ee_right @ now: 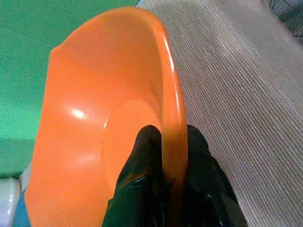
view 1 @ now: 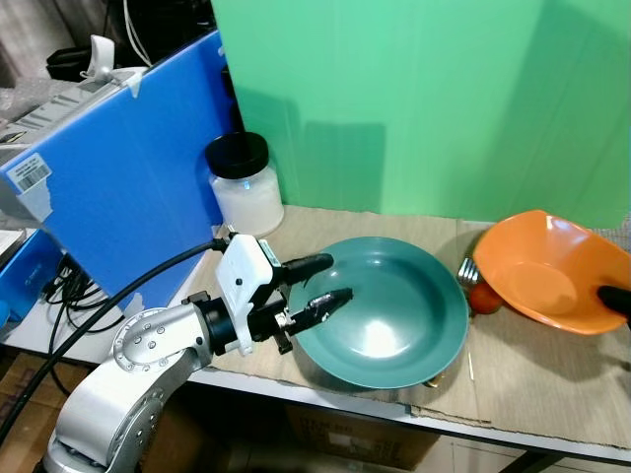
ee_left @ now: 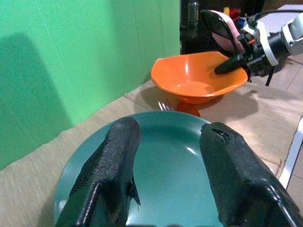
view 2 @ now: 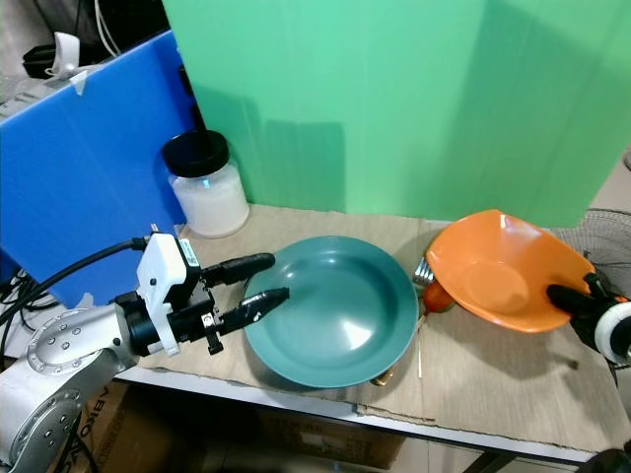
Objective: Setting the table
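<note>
A teal plate [view 1: 385,315] lies on the cardboard-covered table, near its front edge. My left gripper [view 1: 326,281] hovers open at the plate's left rim, fingers [ee_left: 111,163] spread over the teal surface and holding nothing. An orange bowl [view 2: 498,271] is tilted up at the right, resting on the table. My right gripper [ee_right: 173,156] is shut on the bowl's right rim, one finger inside and one outside. A fork [view 1: 467,269] and a small red object [view 1: 483,299] lie under the bowl's left edge.
A white jar with a black lid [view 1: 243,183] stands at the back left beside a blue board [view 1: 128,187]. A green backdrop [view 1: 424,99] closes the far side. Cables [view 1: 74,296] hang by the table's left edge.
</note>
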{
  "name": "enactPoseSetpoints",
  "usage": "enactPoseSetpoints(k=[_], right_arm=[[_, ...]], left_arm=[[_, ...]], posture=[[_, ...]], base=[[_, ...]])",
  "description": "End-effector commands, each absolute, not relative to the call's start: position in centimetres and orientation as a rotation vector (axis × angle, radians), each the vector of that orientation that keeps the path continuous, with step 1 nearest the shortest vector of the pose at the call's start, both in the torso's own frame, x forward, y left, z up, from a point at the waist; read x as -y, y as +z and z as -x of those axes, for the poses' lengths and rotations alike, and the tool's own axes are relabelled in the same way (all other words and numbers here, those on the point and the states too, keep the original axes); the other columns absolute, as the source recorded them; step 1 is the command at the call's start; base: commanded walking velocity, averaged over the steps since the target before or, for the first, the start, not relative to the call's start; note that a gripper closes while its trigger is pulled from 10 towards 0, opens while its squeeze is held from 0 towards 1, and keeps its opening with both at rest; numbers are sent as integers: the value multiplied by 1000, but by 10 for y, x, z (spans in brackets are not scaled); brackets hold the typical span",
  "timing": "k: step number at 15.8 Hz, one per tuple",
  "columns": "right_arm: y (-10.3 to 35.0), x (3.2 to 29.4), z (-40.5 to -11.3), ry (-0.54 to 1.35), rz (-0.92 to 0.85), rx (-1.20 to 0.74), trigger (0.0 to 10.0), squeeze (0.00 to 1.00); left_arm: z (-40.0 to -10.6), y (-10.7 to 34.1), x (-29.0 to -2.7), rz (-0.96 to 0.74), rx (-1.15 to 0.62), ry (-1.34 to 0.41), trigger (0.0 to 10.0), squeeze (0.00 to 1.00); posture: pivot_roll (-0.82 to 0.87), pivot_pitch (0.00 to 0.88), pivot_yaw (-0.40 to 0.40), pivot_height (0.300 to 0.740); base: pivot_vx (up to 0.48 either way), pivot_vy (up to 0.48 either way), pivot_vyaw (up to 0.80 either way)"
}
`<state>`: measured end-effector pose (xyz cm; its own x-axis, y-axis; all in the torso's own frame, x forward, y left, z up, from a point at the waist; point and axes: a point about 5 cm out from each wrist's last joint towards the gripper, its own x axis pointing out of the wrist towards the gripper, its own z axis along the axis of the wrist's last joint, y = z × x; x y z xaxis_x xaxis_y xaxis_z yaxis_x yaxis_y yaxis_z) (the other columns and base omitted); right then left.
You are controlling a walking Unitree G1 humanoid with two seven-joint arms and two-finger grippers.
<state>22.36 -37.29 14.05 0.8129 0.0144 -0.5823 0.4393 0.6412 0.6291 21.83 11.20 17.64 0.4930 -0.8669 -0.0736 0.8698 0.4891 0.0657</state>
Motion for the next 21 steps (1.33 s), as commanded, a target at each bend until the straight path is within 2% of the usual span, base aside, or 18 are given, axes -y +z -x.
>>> enactPoseSetpoints(k=[1, 2, 11, 14, 18, 19, 20, 21], right_arm=[[143, 371, -226, -245, -826, -587, 10000, 12], [146, 373, -226, -250, -802, -583, 10000, 1000], [180, 389, -213, -205, -658, -573, 10000, 1000], [211, 398, -213, -140, -572, -429, 10000, 1000], [234, 371, -226, 104, -493, -300, 10000, 1000], [240, 343, -237, 248, -429, -245, 10000, 1000], [244, 311, -249, 379, -350, -197, 10000, 1000], [239, 267, -260, 543, -209, -211, 10000, 1000]], left_arm=[[-218, 176, -112, -110, -42, -1063, 10000, 0], [-219, 176, -112, -110, -42, -1060, 10000, 0], [-217, 172, -119, -117, -68, -1027, 10000, 0], [-216, 171, -124, -117, -82, -997, 10000, 0], [-236, 151, -148, -197, -199, -767, 10000, 0], [-243, 145, -156, -160, -243, -701, 10000, 596], [-246, 142, -159, -87, -271, -672, 10000, 1000], [-249, 139, -161, -22, -286, -649, 10000, 1000]], posture=[[-159, 0, 74, 740], [-161, 0, 75, 740], [-155, 0, 62, 740], [-155, 0, 62, 740], [-155, 0, 71, 740], [-151, 0, 76, 740], [-150, 0, 76, 740], [-143, 0, 70, 740]], base=[[0, 0, 0], [0, 0, 0], [0, 0, 0], [0, 0, 0], [0, 0, 0], [0, 0, 0], [0, 0, 0], [0, 0, 0]])
